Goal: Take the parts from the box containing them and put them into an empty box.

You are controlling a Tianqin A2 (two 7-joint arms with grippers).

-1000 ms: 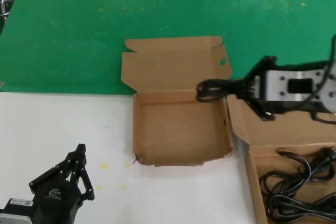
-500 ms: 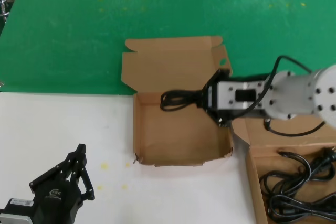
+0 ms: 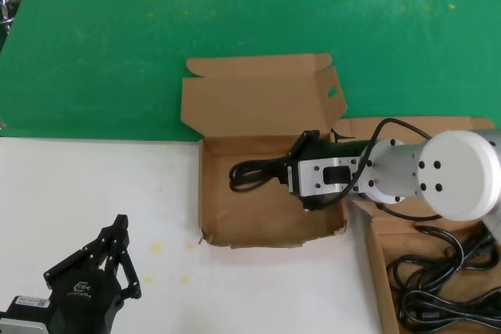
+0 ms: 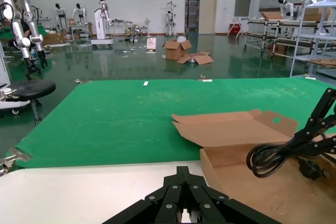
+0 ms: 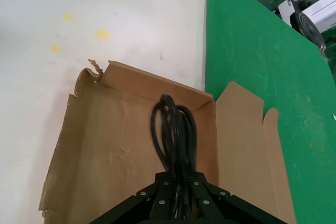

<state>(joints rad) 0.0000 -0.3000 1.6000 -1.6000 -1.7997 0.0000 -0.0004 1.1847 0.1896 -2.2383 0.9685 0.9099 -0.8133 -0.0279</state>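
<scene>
The empty box (image 3: 235, 224) lies open at the table's middle, its lid with the oval hole (image 3: 332, 91) folded back onto the green mat. My right gripper (image 3: 291, 173) hangs over the box's inside, shut on a looped black power cord (image 3: 252, 174) that sticks out leftward above the box floor (image 5: 118, 150); the loop (image 5: 173, 124) shows in the right wrist view. The box containing the parts (image 3: 380, 260) sits at the right edge with more black cords (image 3: 438, 283) coiled inside. My left gripper (image 3: 119, 228) rests shut near the front left, holding nothing.
A green mat (image 3: 235, 21) covers the far half of the table and white surface (image 3: 94, 193) the near half. The empty box has a torn front left corner (image 3: 203, 236). The right arm's pale round housing (image 3: 462, 174) overhangs the lid of the parts box.
My right gripper has carried the cord leftward and nearer, from over the parts box's lid to above the empty box's inside. The left arm has not moved.
</scene>
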